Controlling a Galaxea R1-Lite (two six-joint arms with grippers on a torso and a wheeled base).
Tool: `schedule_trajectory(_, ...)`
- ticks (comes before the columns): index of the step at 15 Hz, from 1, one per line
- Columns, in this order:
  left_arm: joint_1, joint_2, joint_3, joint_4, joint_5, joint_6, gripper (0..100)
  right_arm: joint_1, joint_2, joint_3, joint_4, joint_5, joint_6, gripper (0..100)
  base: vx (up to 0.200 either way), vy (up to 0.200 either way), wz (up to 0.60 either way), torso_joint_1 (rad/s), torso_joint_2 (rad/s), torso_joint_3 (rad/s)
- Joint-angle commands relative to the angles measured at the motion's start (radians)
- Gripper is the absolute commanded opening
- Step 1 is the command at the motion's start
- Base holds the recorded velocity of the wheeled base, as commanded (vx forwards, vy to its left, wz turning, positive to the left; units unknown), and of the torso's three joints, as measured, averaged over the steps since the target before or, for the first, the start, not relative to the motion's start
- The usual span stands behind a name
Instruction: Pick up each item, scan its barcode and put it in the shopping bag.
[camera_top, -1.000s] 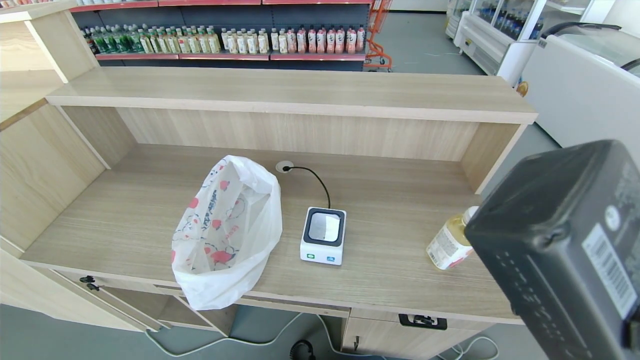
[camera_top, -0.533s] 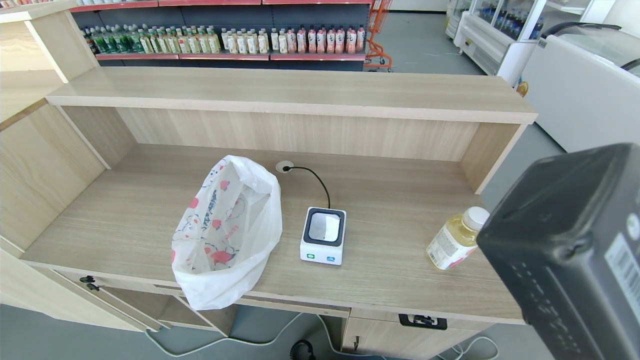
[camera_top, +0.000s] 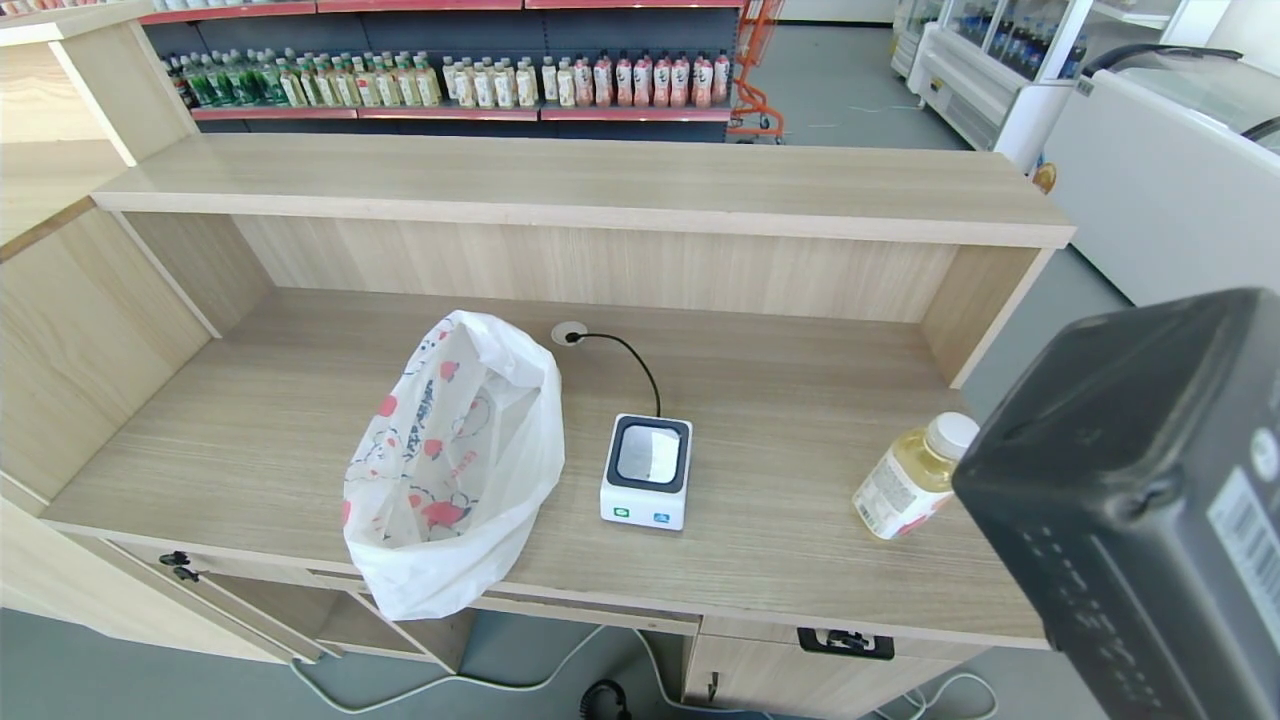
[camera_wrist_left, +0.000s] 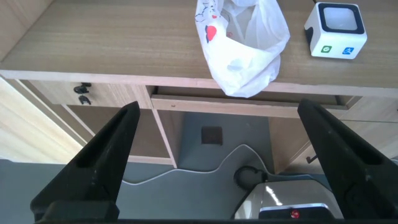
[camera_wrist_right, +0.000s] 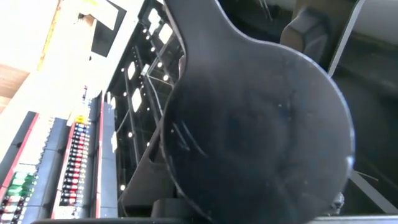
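Counter (camera_top: 780, 400), light wood, with a raised back ledge. Shopping bag (camera_top: 455, 460), white with red prints, sits at the front edge left of centre, mouth open; its bottom sags over the edge, and the inside is hard to make out past the folds. Scanner (camera_top: 648, 470), a white box with a dark window, stands just right of the bag, apart from it; its cable (camera_top: 630, 355) runs to a hole near the back wall. Bottle (camera_top: 910, 480), pale yellow with a white cap, stands upright near the front right corner, cap up. The right arm's black housing (camera_top: 1140, 500) looms close and hides that corner and the counter's right end. Left gripper (camera_wrist_left: 219, 111) is in front of the counter, higher than the front edge, fingers (camera_wrist_left: 106, 162) spread wide with nothing between them; beyond it the bag hangs down and the scanner is cut off. Right wrist view: a dark round part (camera_wrist_right: 261, 124) blocks the camera, so I cannot tell the right gripper's state.
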Motion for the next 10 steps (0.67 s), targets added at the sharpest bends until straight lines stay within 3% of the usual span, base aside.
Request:
schedule_trajectory(1, 0.000, 0.000, 0.000, 0.000, 0.000, 0.001, 100, 0.000, 0.005, 0.001, -0.002, 0.000, 0.000, 0, 0.000, 0.000, 0.00, 0.000, 0.00, 0.000)
schedule_trajectory(3, 0.000, 0.000, 0.000, 0.000, 0.000, 0.000, 100, -0.001, 0.017, -0.006, 0.005, -0.012, 0.039, 0, 0.000, 0.000, 0.00, 0.000, 0.00, 0.000)
schedule_trajectory(5, 0.000, 0.000, 0.000, 0.000, 0.000, 0.000, 100, -0.037, 0.054, -0.029, 0.106, -0.222, 0.281, 0, 0.000, 0.000, 0.00, 0.000, 0.00, 0.000)
schedule_trajectory(6, 0.000, 0.000, 0.000, 0.000, 0.000, 0.000, 100, -0.087, 0.032, -0.041, 0.279, -0.475, 0.576, 0, 0.000, 0.000, 0.00, 0.000, 0.00, 0.000)
schedule_trajectory(7, 0.000, 0.000, 0.000, 0.000, 0.000, 0.000, 100, -0.132, -0.011, -0.064, 0.361, -0.646, 0.761, 0, 0.000, 0.000, 0.00, 0.000, 0.00, 0.000)
schedule_trajectory(8, 0.000, 0.000, 0.000, 0.000, 0.000, 0.000, 100, -0.234, -0.054, -0.052, 0.390, -0.797, 0.898, 0, 0.000, 0.000, 0.00, 0.000, 0.00, 0.000)
schedule_trajectory(10, 0.000, 0.000, 0.000, 0.000, 0.000, 0.000, 100, -0.457, -0.060, 0.005, 0.410, -0.739, 1.011, 0, 0.000, 0.000, 0.00, 0.000, 0.00, 0.000)
